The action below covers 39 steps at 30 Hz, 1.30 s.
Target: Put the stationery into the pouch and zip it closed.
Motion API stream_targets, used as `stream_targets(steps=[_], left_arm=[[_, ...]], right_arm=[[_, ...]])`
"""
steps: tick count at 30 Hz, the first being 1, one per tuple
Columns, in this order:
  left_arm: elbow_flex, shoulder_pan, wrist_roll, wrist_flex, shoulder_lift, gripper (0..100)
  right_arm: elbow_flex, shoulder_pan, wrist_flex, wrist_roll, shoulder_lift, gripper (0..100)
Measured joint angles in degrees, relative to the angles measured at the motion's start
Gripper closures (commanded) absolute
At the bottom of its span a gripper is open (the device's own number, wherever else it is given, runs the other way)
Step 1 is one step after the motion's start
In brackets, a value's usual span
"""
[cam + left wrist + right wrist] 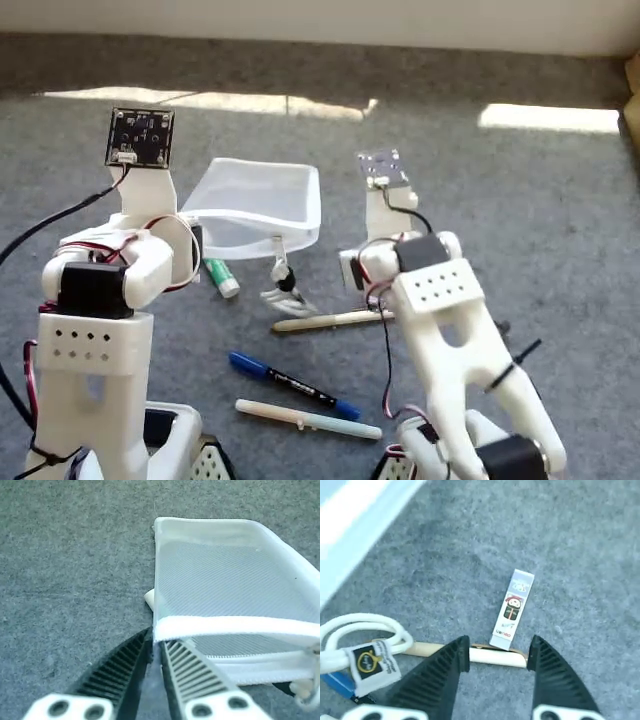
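Grey carpet (520, 230) runs back to a pale wall (300, 15), with sun patches (548, 118) along the far edge, and we see a wide stretch of carpet out on the right. The pouch (262, 205) sits open between the arms, and our left gripper (156, 647) is pinched tight on its rim corner. Our right gripper (499, 647) hangs half open, holding nothing, over the pencil (330, 320) and the eraser (512, 611) lying against it. Nearer us lie a marker (295, 385) and a pen (305, 418) — a glue stick (222, 277) rests just beside the pouch.
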<state>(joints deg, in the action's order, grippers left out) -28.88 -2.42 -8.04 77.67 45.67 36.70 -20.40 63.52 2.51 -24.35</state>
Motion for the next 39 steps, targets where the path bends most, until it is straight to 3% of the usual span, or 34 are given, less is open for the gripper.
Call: stream_targets(steps=[16,35,39], left_arm=[[6.95,0.0,0.26,3.96,-0.09,99],[20.66,1.85,0.79,12.66,-16.97,99],[22.59,3.34,0.79,12.92,-19.69,99]], right_arm=[[-17.05,3.96,-0.53,0.0,29.54,81.1],[-18.81,4.48,-4.4,0.0,38.68,88.8],[-18.99,4.57,-4.4,0.0,38.86,97.8]])
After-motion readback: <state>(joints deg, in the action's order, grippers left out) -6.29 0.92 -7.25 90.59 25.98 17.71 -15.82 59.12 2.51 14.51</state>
